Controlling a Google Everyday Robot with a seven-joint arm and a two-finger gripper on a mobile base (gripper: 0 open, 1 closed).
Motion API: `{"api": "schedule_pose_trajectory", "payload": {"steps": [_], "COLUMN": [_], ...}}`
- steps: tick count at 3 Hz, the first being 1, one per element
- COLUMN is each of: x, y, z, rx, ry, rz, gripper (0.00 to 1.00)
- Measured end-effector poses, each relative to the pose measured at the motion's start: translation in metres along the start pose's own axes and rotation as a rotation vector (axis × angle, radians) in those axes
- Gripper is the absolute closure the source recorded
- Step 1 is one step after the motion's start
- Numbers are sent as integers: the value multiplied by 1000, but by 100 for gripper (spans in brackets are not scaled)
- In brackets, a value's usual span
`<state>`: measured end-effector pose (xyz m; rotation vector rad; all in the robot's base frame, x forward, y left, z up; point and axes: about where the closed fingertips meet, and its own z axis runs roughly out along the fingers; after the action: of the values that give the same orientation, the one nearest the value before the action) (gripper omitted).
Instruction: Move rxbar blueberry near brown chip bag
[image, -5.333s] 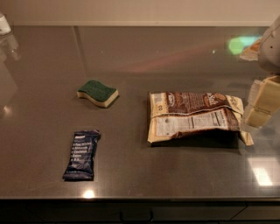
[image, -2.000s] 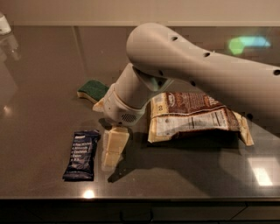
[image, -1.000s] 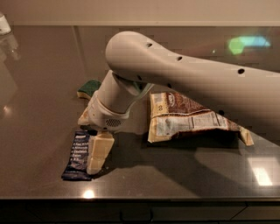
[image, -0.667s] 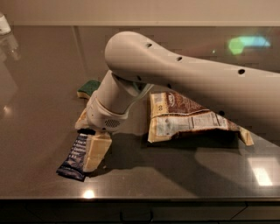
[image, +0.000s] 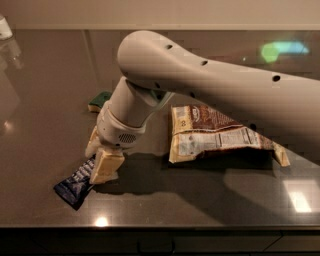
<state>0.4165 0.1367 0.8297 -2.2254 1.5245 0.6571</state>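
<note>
— Where is the gripper (image: 97, 165)?

— It is low over the dark table (image: 40, 125), at the end of the big pale arm (image: 200, 75). Its two fingers (image: 106, 165) are closed on one end of the rxbar blueberry (image: 75, 184).

— And the rest of the bar?

— It sticks out slanted from the gripper, down and to the left in the view.

— Where is the brown chip bag (image: 215, 137)?

— It lies flat to the right of the gripper, apart from it. A green sponge (image: 100, 100) is behind the gripper, partly hidden by the arm.
</note>
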Motion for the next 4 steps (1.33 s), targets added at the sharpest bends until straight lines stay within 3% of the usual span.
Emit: {"api": "schedule_pose_trajectory", "payload": {"steps": [1,4], "x": [8,23], "y": [3,-11], "z": [-10,-62], "rx": [27,133], "ry": [-15,-46], "rz": [16,69], "gripper": [100,100]}}
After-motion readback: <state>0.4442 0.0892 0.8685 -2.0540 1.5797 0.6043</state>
